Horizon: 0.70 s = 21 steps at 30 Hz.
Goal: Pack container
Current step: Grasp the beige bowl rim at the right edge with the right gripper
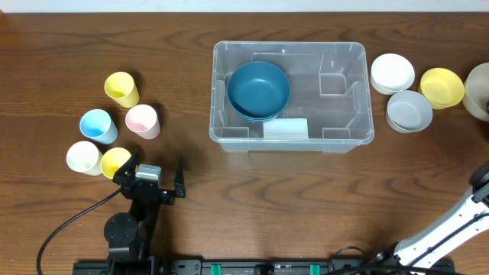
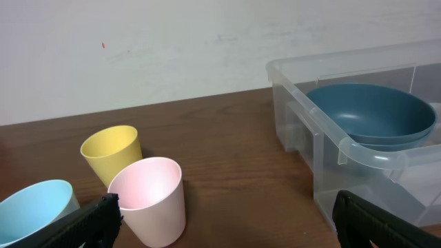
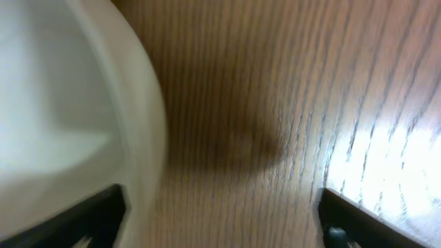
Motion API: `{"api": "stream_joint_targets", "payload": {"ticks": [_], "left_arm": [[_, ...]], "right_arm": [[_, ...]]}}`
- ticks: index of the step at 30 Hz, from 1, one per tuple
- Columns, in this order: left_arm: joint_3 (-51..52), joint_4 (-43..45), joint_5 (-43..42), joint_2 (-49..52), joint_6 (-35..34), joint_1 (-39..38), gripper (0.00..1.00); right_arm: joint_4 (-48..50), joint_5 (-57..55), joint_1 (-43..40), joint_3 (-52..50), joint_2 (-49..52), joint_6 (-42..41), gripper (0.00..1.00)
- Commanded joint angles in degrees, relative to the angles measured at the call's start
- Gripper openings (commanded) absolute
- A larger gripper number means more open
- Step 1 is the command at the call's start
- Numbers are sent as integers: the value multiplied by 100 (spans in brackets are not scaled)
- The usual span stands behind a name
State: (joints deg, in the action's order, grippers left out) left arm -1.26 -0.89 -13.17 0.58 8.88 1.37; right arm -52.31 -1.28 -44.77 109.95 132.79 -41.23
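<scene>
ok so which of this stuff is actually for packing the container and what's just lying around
Job: container; blue bowl, already inside it; probably still to pack: yellow cup, blue cup, pink cup, cream cup, second yellow cup, white bowl, grey bowl, yellow bowl.
Lying about: black cable, near left.

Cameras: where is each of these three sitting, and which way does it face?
Overhead: fixed above the table, looking down on the container, cups and bowls; left arm shows at the bottom.
Left wrist: low on that arm, facing across to the pink cup and container; its fingers show.
Right wrist: close above the wood, beside a blurred pale bowl; its fingers show.
Shared: overhead and left wrist both see the blue bowl in the container.
</scene>
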Motion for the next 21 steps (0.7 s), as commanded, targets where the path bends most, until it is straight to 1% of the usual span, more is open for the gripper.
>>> {"api": "stream_joint_targets", "payload": {"ticks": [1, 3, 7, 9, 12, 14, 17, 21], "left_arm": [[103, -190, -76, -35, 28, 22, 98], [103, -190, -76, -35, 31, 22, 98], [103, -190, -76, -35, 28, 22, 98], [103, -190, -76, -35, 31, 22, 98], [103, -188, -76, -35, 28, 22, 98], [103, -188, -76, -35, 28, 22, 98], [103, -188, -76, -35, 31, 22, 98], [103, -188, -76, -35, 31, 22, 98]], "right_arm": [[-63, -24, 20, -2, 50, -52, 72], [-129, -37, 2, -2, 50, -55, 55], [-431, -190, -74, -2, 46, -310, 17], [-557, -192, -120, -2, 15, -308, 1], [-756, -197, -199, 11, -114, -334, 1], [-944, -247, -264, 59, -282, -505, 1], [-1034, -280, -372, 120, -684, -566, 1], [-1029, -321, -442, 251, -1484, -634, 1]]}}
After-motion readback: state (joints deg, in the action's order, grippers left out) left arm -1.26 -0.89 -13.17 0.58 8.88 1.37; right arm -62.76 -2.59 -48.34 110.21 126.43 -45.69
